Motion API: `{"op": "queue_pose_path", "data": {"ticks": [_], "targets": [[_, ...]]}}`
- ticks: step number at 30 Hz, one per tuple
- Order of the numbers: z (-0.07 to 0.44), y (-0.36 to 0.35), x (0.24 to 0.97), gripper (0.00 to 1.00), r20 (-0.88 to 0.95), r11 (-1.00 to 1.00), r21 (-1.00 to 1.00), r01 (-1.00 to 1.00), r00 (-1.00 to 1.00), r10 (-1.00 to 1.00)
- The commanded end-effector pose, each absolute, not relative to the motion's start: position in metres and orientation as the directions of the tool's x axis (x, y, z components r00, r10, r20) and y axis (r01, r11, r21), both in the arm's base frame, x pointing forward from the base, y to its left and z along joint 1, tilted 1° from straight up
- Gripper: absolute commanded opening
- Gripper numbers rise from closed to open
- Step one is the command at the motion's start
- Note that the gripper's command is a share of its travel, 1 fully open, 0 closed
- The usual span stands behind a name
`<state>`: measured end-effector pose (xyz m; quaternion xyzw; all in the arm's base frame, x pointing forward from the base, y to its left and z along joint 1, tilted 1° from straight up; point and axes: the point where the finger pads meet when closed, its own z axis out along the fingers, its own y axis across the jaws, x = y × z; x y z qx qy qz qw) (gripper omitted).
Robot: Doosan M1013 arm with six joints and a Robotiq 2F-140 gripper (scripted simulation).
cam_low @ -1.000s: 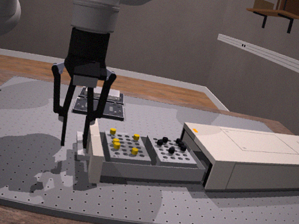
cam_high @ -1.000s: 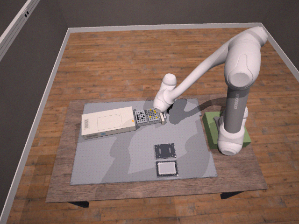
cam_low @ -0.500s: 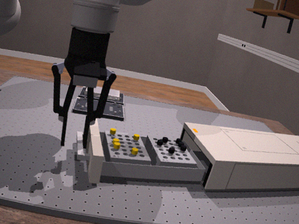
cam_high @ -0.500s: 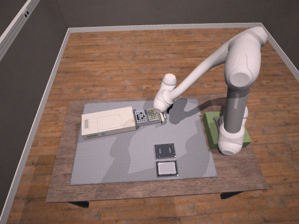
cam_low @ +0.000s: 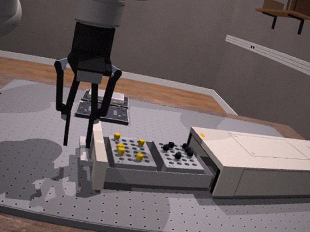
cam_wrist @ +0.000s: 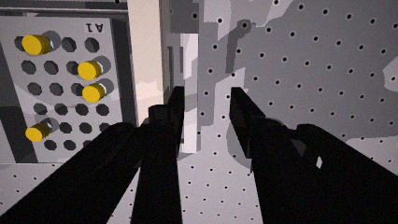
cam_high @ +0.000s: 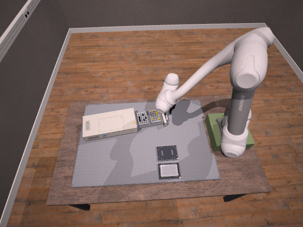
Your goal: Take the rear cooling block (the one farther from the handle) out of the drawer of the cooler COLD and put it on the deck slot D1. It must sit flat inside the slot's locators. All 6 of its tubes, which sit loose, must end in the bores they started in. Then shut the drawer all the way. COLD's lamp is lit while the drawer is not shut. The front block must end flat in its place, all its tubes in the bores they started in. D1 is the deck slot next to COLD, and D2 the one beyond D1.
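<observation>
Two black gripper (cam_wrist: 206,112) fingers reach up from the bottom edge, parted, nothing between them but the drawer's pale handle bar and the perforated deck (cam_wrist: 318,65). At the left edge sits the A1 block (cam_wrist: 65,121), four yellow tubes (cam_wrist: 90,70) showing, bordered by the cream drawer front (cam_wrist: 145,61).

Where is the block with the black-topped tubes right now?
In the exterior view, the grey cooling block with black-capped tubes sits in the open drawer, right of the yellow-capped block and nearest the cream cooler box.
</observation>
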<state>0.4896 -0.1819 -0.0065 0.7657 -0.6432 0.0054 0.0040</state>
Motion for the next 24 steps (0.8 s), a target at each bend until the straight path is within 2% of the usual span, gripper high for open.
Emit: {"op": "queue_pose_path", "data": {"ticks": [1,24], "targets": [[-0.003,-0.182,0.490,0.34,0.014,-0.173,-0.002,-0.985,0.173,-0.985],[0.024,-0.181,0.491,0.34,0.014,-0.173,-0.002,-0.985,0.173,-0.985]]}}
